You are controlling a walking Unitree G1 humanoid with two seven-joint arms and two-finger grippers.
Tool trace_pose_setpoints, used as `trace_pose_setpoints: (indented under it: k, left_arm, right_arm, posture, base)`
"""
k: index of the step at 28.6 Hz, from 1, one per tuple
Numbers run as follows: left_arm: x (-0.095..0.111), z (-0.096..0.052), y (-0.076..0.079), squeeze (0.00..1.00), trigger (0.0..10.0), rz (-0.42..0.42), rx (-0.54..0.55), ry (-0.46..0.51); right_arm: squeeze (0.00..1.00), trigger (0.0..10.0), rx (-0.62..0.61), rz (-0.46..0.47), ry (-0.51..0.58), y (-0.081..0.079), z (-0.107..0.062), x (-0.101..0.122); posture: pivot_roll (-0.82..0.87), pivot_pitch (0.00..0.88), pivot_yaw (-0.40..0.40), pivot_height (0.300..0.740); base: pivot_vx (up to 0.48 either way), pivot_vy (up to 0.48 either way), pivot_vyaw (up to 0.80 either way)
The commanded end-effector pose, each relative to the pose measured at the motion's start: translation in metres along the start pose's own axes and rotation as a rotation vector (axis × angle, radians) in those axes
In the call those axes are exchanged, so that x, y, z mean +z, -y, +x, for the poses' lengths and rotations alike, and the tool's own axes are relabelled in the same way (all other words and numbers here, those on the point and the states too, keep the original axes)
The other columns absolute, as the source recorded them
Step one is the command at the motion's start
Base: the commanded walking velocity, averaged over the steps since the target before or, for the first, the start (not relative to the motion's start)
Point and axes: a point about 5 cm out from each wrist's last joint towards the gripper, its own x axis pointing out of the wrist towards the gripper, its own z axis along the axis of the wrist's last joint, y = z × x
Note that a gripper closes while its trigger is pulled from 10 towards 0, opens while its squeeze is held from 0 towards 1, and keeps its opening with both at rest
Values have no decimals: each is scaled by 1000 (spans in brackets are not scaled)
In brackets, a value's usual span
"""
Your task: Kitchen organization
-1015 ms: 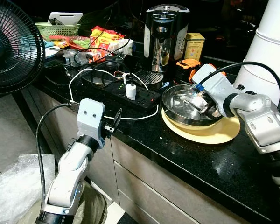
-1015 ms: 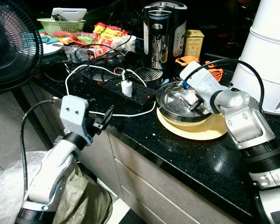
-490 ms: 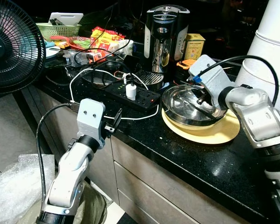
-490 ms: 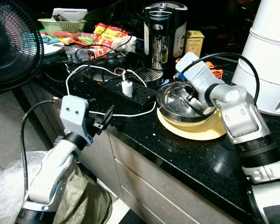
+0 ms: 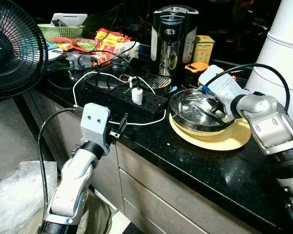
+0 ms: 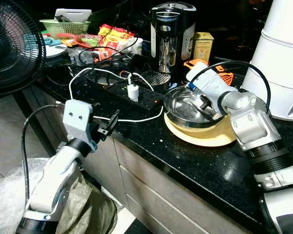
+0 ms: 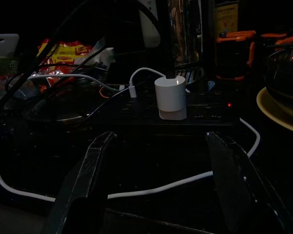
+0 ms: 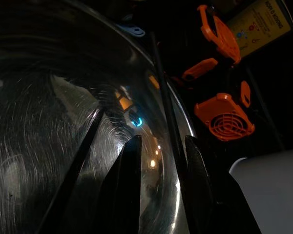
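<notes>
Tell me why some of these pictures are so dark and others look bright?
The left eye view is well lit, with glare on the steel bowl and shiny black counter. The left wrist view is dim; just the white charger stands out. The right wrist view is dark too, with bright reflections in the bowl beside the right hand.

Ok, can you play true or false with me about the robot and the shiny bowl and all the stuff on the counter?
1. The steel bowl sits on a yellow plate. True.
2. The right gripper is at the bowl's rim, one finger inside and one outside. True, as the right wrist view shows.
3. The left gripper is holding the white charger. False: its fingers are open and hold nothing; the white charger is plugged into the black power strip.
4. The fan is on the robot's right. False: the black fan is on its left.
5. The coffee maker stands behind the bowl. True.
</notes>
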Motion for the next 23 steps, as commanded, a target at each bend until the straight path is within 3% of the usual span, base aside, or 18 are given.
trace_pose_setpoints:
  k: [1,6,7,8,23]
  left_arm:
    - [0,-2,0,0,10000,-11,5,-9]
    - [0,-2,0,0,10000,-12,4,-10]
    - [0,-2,-1,0,10000,-12,3,-10]
    - [0,-2,-1,0,10000,-12,4,-11]
    - [0,-1,-1,0,10000,-12,6,-12]
  right_arm:
    - [0,10000,7,-14,-17,-1,0,-1]
    - [0,10000,56,-14,-29,-6,-2,-2]
    - [0,1922,76,-14,-34,-8,-2,-3]
    - [0,0,92,-15,-38,-10,-2,-4]
    - [0,0,137,-12,-10,-16,-4,1]
  posture:
    - [-2,0,-4,740]
    - [-3,0,-3,740]
    - [-3,0,-3,740]
    - [-3,0,-3,740]
    - [-2,0,-3,740]
  base:
    - [0,0,0]
    - [0,0,0]
    - [0,0,0]
    - [0,0,0]
    - [0,0,0]
